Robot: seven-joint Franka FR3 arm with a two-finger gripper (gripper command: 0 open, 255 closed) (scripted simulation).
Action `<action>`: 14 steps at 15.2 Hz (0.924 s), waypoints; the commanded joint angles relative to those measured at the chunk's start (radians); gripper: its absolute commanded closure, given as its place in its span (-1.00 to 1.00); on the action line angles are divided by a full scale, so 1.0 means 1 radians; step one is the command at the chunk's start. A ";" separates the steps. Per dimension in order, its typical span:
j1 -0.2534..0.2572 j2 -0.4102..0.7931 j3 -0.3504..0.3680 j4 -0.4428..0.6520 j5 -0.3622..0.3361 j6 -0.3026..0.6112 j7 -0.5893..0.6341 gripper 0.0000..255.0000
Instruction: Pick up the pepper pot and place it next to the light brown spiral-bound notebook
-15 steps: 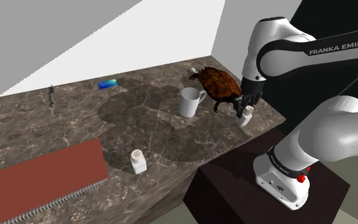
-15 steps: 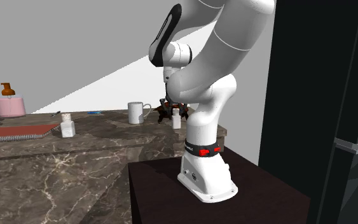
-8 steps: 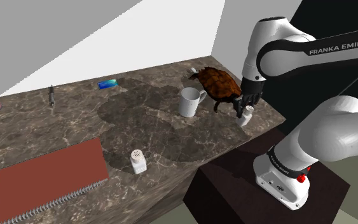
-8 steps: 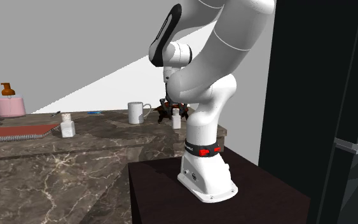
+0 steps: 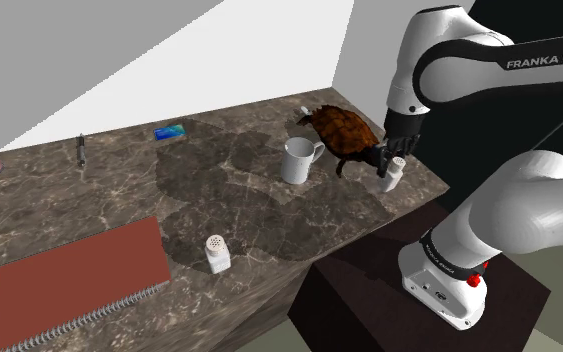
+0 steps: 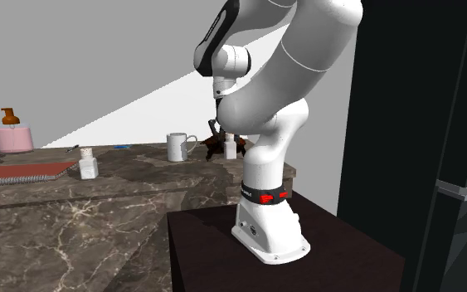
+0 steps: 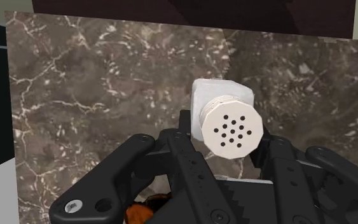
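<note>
The pepper pot (image 7: 231, 124) is a small white shaker with a perforated round cap. My gripper (image 7: 228, 139) is shut on it, one black finger on each side of its body. In the shoulder view the gripper (image 5: 389, 172) holds the pot (image 5: 396, 173) just above the marble counter's right end, beside the brown turtle figure (image 5: 345, 132). The second exterior view has the pot (image 6: 230, 150) low under the hand. The reddish-brown spiral-bound notebook (image 5: 74, 278) lies flat at the counter's near left end, far from the gripper, and also appears as the notebook (image 6: 22, 172) in the second exterior view.
A white mug (image 5: 297, 160) stands left of the turtle. A second white shaker (image 5: 217, 254) stands near the notebook's right edge. A pen (image 5: 82, 150) and a blue card (image 5: 172, 131) lie at the back. A pink soap dispenser (image 6: 12, 133) stands far left. The dark stand (image 5: 419, 300) sits beside the counter's edge.
The arm has risen and swung slightly to the shoulder view's right, lifting the pepper pot a little off the counter. Everything else is still.
</note>
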 commanded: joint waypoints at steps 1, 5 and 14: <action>0.001 -0.013 0.001 0.020 0.001 -0.033 0.002 1.00; 0.001 -0.036 0.001 0.063 0.000 -0.100 0.003 1.00; 0.000 -0.065 0.000 0.171 -0.001 -0.236 0.006 1.00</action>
